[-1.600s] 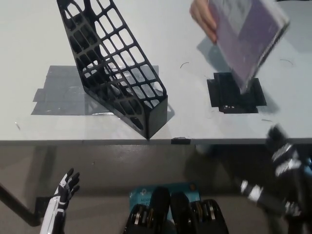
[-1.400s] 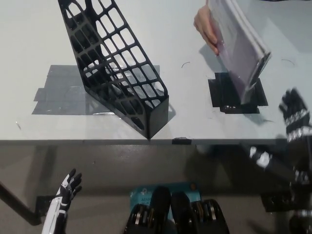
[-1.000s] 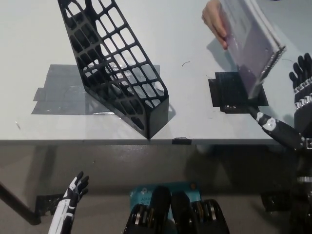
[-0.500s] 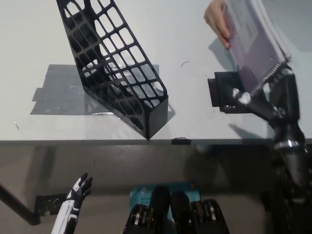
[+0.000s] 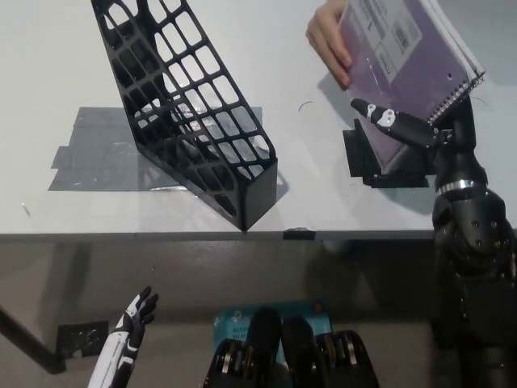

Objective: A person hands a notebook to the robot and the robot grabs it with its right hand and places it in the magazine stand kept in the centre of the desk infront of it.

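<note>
Up came the right hand point(image 5: 420, 133), fingers open to take the light, bendy notebook point(image 5: 404, 61) by its lower edge.

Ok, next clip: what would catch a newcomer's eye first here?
The purple spiral notebook at upper right, gripped by a person's hand at its left edge while the robot's black right hand reaches up to its lower edge. Then the black lattice magazine stand slanting across the desk's left centre. The white left hand hangs low, lower left.
</note>
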`<action>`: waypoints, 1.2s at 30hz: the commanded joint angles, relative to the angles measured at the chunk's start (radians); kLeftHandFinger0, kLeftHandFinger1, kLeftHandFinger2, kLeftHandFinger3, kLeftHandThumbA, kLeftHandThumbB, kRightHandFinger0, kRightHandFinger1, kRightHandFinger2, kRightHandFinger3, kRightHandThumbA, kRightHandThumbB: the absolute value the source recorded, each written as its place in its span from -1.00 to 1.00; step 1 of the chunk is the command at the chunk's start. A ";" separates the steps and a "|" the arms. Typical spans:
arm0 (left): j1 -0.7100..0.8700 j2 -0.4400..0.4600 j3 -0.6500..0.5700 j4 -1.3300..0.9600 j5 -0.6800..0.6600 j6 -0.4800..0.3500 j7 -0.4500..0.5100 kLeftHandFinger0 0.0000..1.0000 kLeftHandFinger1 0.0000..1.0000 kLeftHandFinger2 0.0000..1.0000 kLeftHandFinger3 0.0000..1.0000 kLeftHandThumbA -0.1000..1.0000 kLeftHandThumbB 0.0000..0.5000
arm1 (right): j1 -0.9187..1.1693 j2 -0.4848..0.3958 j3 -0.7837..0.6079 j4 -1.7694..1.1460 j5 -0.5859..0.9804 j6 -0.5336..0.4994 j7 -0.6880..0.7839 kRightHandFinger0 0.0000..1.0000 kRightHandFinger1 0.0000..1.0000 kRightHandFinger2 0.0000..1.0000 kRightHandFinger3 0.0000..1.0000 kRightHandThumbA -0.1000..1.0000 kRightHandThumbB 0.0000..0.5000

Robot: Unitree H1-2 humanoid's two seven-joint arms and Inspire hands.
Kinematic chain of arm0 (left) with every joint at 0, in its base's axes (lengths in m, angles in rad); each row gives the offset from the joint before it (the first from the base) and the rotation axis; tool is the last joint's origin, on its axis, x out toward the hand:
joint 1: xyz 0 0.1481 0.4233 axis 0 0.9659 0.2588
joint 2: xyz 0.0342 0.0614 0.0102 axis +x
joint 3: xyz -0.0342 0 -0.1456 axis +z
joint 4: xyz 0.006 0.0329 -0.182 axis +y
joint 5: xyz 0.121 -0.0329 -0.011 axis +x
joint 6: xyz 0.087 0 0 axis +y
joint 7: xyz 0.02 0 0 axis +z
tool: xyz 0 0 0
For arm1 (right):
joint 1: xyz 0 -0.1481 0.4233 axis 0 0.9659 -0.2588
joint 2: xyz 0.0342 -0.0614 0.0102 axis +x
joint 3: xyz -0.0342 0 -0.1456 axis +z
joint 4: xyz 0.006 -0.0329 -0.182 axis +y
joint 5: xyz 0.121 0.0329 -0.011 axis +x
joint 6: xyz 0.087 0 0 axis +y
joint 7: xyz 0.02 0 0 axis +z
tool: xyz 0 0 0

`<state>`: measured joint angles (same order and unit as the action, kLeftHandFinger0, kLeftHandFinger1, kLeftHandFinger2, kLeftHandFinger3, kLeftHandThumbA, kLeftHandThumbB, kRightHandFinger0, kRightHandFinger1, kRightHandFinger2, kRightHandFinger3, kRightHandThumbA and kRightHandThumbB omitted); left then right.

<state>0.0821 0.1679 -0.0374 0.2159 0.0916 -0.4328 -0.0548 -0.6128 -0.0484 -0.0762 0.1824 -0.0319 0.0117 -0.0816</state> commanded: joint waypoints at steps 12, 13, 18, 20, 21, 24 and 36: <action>0.002 0.025 -0.004 -0.033 0.005 -0.037 0.031 1.00 1.00 1.00 1.00 1.00 1.00 | -0.109 0.028 -0.010 0.090 -0.024 0.081 -0.066 -1.00 -1.00 -1.00 -1.00 1.00 -0.83; 0.002 0.025 -0.003 -0.033 0.004 -0.037 0.031 1.00 1.00 1.00 1.00 1.00 1.00 | -0.107 0.036 -0.019 0.085 0.003 0.079 -0.058 -1.00 -1.00 -1.00 -1.00 1.00 -0.82; 0.003 0.026 -0.006 -0.033 0.003 -0.037 0.033 1.00 1.00 1.00 1.00 1.00 1.00 | -0.105 0.067 -0.061 0.042 0.123 0.073 -0.008 -1.00 -1.00 -1.00 -1.00 1.00 -0.81; -0.003 0.028 -0.005 -0.031 0.006 -0.037 0.033 0.99 1.00 1.00 1.00 1.00 1.00 | -0.107 0.069 -0.064 0.028 0.131 0.075 -0.003 -1.00 -1.00 -1.00 -1.00 1.00 -0.73; -0.006 0.029 -0.005 -0.031 0.008 -0.037 0.033 0.98 1.00 1.00 1.00 1.00 1.00 | -0.108 0.069 -0.065 0.026 0.136 0.074 0.000 -1.00 -1.00 -1.00 -1.00 1.00 -0.71; -0.005 0.029 -0.005 -0.032 0.013 -0.037 0.036 0.99 1.00 1.00 1.00 1.00 1.00 | -0.111 0.083 -0.079 -0.005 0.184 0.104 0.004 -1.00 -1.00 -1.00 -1.00 1.00 -0.63; -0.010 0.030 0.000 -0.030 -0.001 -0.037 0.027 0.95 1.00 1.00 1.00 1.00 1.00 | -0.128 0.154 -0.172 -0.214 0.405 0.260 -0.004 -1.00 -1.00 -1.00 -1.00 0.98 -0.58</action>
<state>0.0798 0.1804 -0.0427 0.2123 0.0967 -0.4329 -0.0408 -0.6560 0.0859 -0.2156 0.1044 0.2156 0.2182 -0.1097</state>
